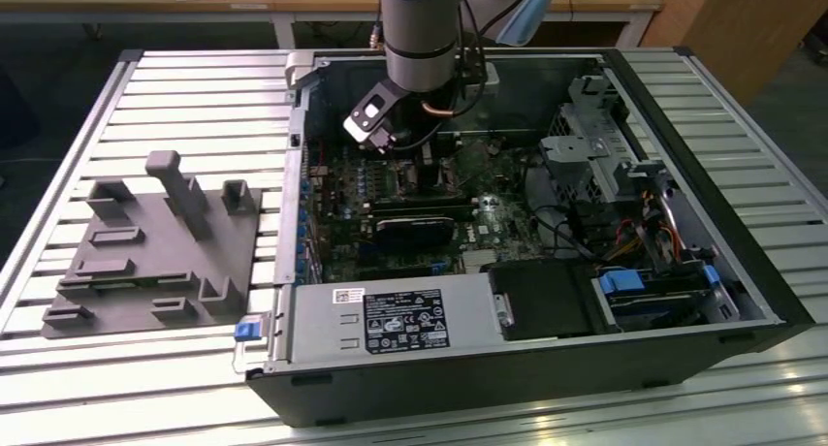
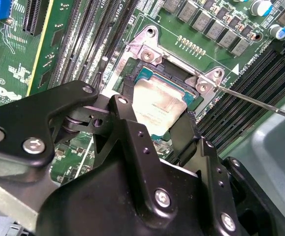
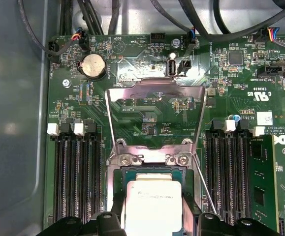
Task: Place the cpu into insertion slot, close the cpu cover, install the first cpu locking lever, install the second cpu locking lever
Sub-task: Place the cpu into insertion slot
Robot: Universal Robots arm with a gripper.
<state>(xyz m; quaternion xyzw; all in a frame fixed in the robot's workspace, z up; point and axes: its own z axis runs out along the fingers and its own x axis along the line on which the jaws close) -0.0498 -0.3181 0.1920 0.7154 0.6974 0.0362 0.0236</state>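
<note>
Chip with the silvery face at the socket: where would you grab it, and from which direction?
By two opposite thin edges, from straight above. The chip lies flat, face up, at the socket, so only its sides offer purchase; the open cover blocks one side, leaving the flanking edges free. The gripper pinches it so.

Slatted table (image 1: 194,97) bears open computer case (image 1: 518,376), grey fixture plate (image 1: 143,262).

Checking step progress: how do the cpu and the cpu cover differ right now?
The cpu is a solid pale metal square; the cpu cover is a thin frame with a window showing board through it. The cpu lies at the insertion slot in the gripper; the cpu cover is swung open, away from it. Both are silvery and square.
</note>
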